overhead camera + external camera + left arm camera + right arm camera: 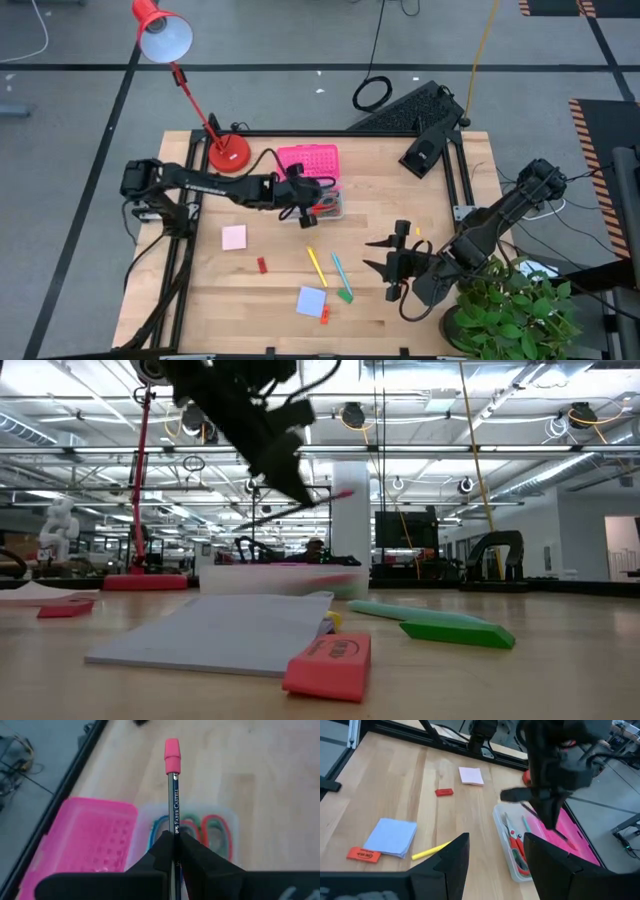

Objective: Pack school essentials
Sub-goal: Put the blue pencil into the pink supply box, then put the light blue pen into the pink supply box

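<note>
1. The step in hand appeared to be packing a pencil: the left gripper [175, 851] pinched a dark pencil [175, 805] with a pink eraser tip between its fingers, held above the clear box [512, 845] beside its open pink lid [308, 160].
2. Scissors with red, green and blue handles [200, 827] already lay inside the box.
3. The next move likely called for lowering the pencil lengthwise into the box, then spreading the fingers.
4. The left arm reached across the table's far side, past the red desk lamp [165, 35].
5. The right gripper [392, 258] waited near the table's right edge, fingers spread and empty.
6. Left on the table: a pink note pad [234, 237], blue note pad [311, 300], yellow pencil [316, 265], teal pencil [340, 270], and red erasers [262, 265].
</note>
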Available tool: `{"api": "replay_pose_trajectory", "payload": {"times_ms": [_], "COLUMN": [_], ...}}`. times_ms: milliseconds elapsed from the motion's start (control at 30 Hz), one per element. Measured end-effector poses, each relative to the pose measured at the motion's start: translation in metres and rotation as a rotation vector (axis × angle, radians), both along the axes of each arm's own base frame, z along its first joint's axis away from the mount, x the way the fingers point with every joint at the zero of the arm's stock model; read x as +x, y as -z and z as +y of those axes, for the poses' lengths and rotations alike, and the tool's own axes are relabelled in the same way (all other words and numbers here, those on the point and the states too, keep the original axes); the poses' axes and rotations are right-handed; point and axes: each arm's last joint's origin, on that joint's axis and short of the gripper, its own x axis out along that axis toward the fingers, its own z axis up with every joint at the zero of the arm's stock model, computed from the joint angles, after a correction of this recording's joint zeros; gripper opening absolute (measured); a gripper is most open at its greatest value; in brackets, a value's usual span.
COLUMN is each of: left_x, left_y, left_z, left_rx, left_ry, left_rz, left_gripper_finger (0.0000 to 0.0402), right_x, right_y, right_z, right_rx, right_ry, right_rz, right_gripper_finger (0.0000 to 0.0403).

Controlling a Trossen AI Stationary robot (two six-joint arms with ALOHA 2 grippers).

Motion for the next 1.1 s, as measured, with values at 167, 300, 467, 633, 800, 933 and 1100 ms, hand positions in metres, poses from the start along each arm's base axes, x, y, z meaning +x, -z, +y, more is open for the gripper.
{"api": "replay_pose_trajectory", "payload": {"times_ms": [167, 300, 467, 633, 800, 933, 1100], "left_x": [0.000, 0.002, 0.005, 0.005, 0.005, 0.005, 0.005], "left_y": [0.025, 0.036, 0.052, 0.064, 0.064, 0.064, 0.063], "left_z": [0.010, 0.020, 0.033, 0.036, 0.035, 0.035, 0.035], "left_rx": [0.010, 0.021, 0.013, 0.004, -0.004, -0.016, -0.027], "left_ry": [-0.013, -0.034, -0.077, -0.085, -0.093, -0.107, -0.122], "left_rz": [0.075, 0.108, 0.141, 0.191, 0.191, 0.181, 0.170], "left_gripper_finger": [0.0026, 0.0026, 0.0026, 0.0029, 0.0064, 0.0100, 0.0129], "right_x": [-0.002, -0.002, -0.002, -0.002, -0.002, -0.002, -0.002], "right_y": [0.001, 0.001, 0.000, 0.000, 0.000, 0.000, 0.000], "right_z": [0.002, 0.002, 0.002, 0.002, 0.002, 0.002, 0.002], "right_rx": [0.004, 0.006, 0.009, 0.002, 0.002, 0.001, 0.001], "right_ry": [-0.006, -0.004, -0.004, -0.007, -0.009, -0.010, -0.010], "right_rz": [0.004, 0.003, 0.000, 0.002, -0.002, -0.002, -0.002], "right_gripper_finger": [0.0180, 0.0180, 0.0180, 0.0180, 0.0180, 0.0180, 0.0180]}}
